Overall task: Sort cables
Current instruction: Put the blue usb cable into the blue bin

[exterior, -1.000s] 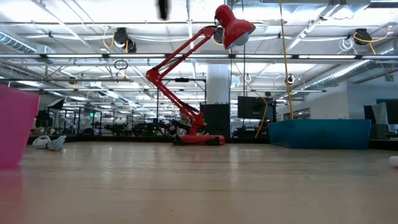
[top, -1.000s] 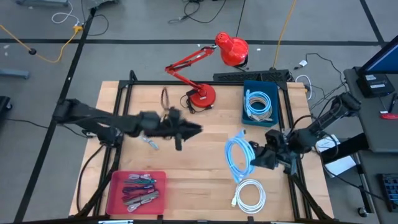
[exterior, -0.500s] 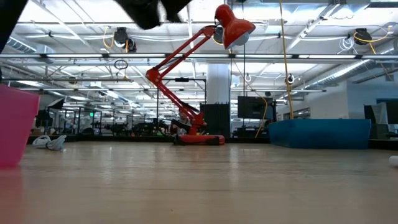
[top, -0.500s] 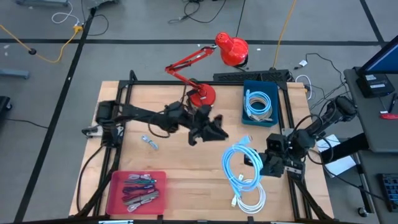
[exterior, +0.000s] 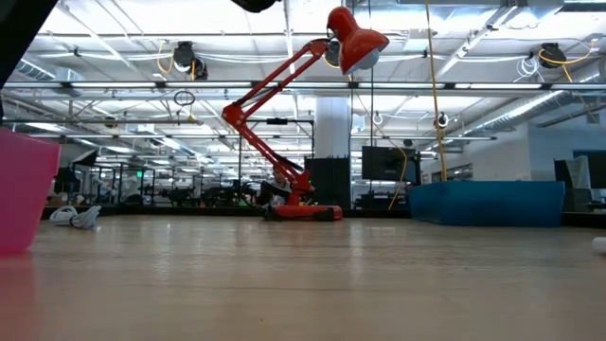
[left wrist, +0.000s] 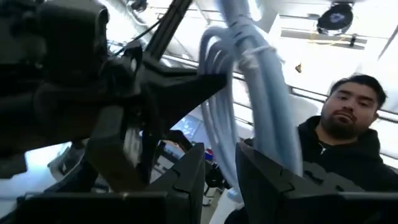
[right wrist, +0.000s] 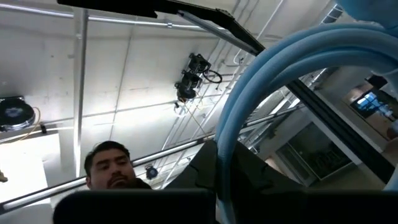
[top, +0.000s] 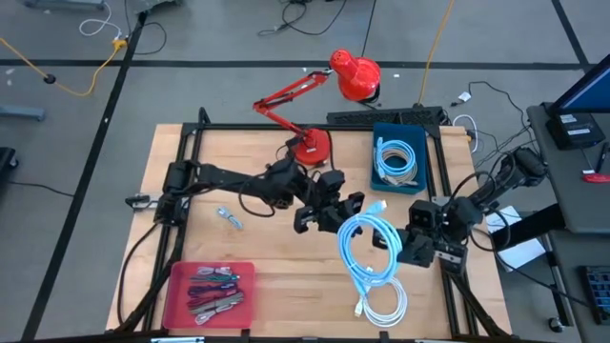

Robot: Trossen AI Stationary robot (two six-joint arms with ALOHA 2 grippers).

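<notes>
light-blue cable [top: 366,250]: hanging coil, mid-right of table, above white cable [top: 383,303] | right gripper [top: 393,244]: fingers clamped on its right side | left gripper [top: 345,211]: at coil's top, slightly parted, grip unclear | 1 pink bin [top: 209,294] front-left.

Swung across from the table's left-middle to its centre: left gripper [top: 335,211], now just beside the blue cable [top: 367,250]. Lifted higher by the right gripper [top: 393,244]: that cable, its coil now hanging over the white cable [top: 385,303].
</notes>
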